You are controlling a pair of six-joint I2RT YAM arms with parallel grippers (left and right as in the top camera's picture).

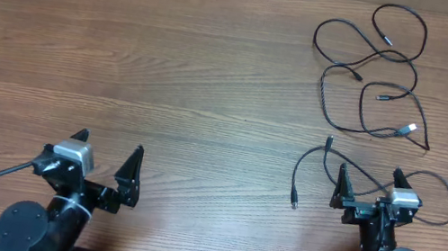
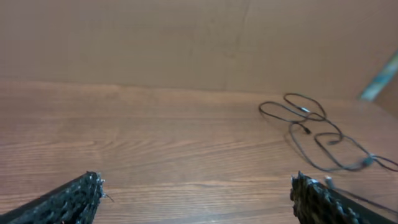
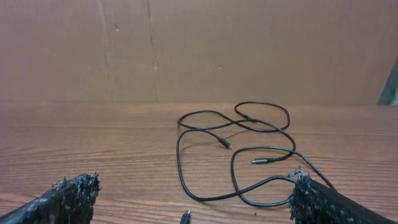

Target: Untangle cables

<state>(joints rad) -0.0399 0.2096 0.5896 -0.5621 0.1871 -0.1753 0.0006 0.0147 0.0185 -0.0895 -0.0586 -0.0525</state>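
I'm seeing both grippers sitting at the near edge of the brown wood-grain table (image 1: 171,62), jaws spread wide, nothing in either. The left gripper (image 1: 110,141) (image 2: 196,183) is hanging over bare wood and the right gripper (image 1: 370,171) (image 3: 196,182) is facing the thin black cables (image 1: 381,96) (image 2: 305,118) (image 3: 178,149).

The cables are lying as loose strands, far right. The main sprawl is looping w/ its long axis running far to near-right, and one silver-tipped plug (image 1: 408,129) is pointing near-left. A separate near strand (image 1: 295,176) is running mostly left-right beneath the right fingertips, w/ one plug end pointing near and another pointing far.

The far loops are sitting close to the table's far edge. A wide stretch of wood is lying btwn the left gripper and the strands.

The near strand's right loop is passing behind the right gripper body, so that part is hidden. I can't tell crossings from knots. The left wrist view is blurry on the right side.
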